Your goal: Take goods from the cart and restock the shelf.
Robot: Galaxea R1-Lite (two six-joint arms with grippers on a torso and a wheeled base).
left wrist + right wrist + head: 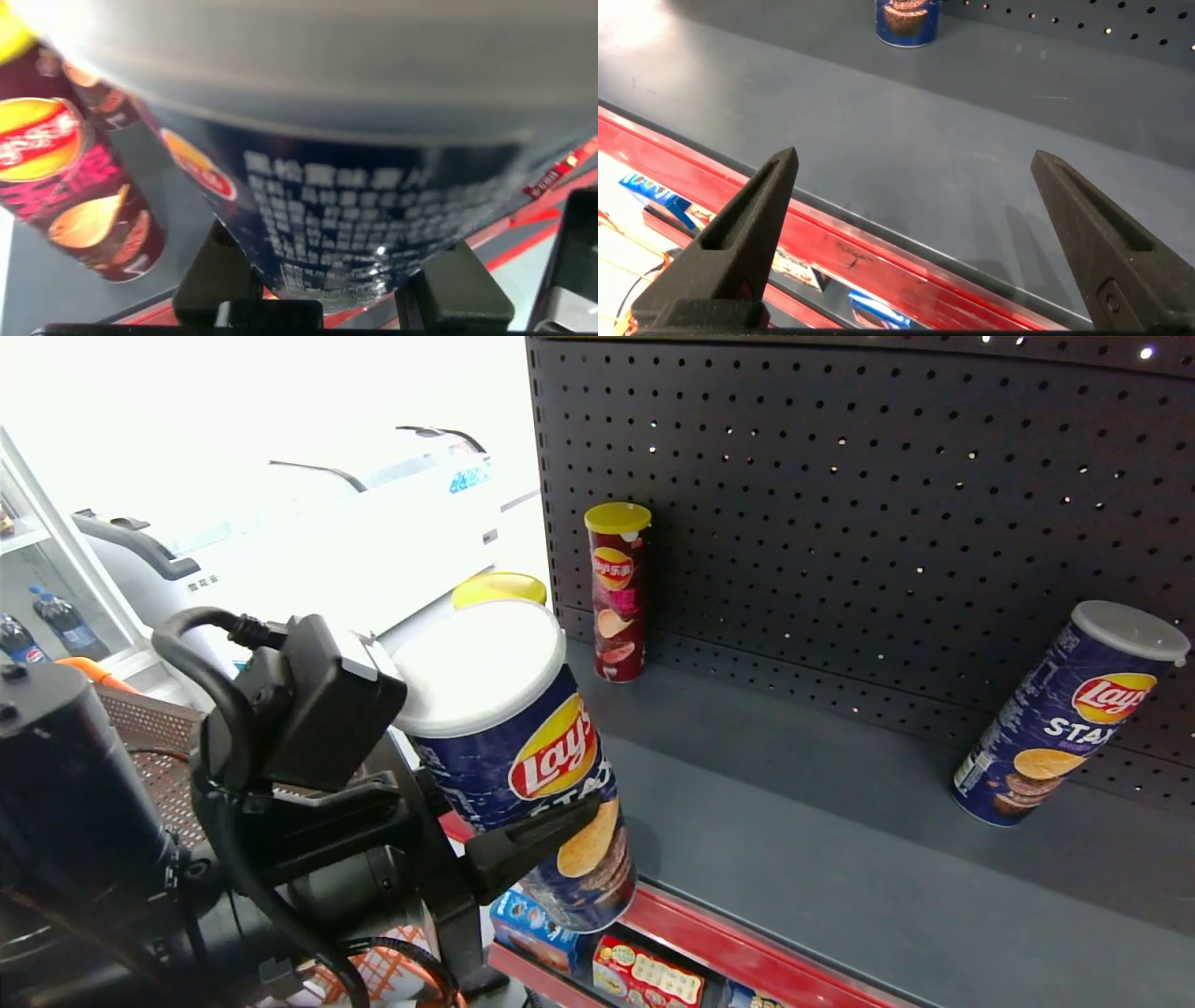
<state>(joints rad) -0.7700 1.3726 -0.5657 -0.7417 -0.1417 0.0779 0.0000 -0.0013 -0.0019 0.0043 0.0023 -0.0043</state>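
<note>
Blue with a white lid, the chip can (523, 756) sits pinched in the left tool (513, 807) at the front left corner of the shelf (840, 821), its base near the red lip (747, 947). We judge the step to be the set-down, so we carry the can inward past the lip, hold it upright before the base touches, leave a gap to the maroon can (617, 593) standing by the pegboard (887, 523), and only then ease the grip. Our right tool (913, 163) hangs spread and empty over the shelf's front edge, and we hold it out of the path.
</note>
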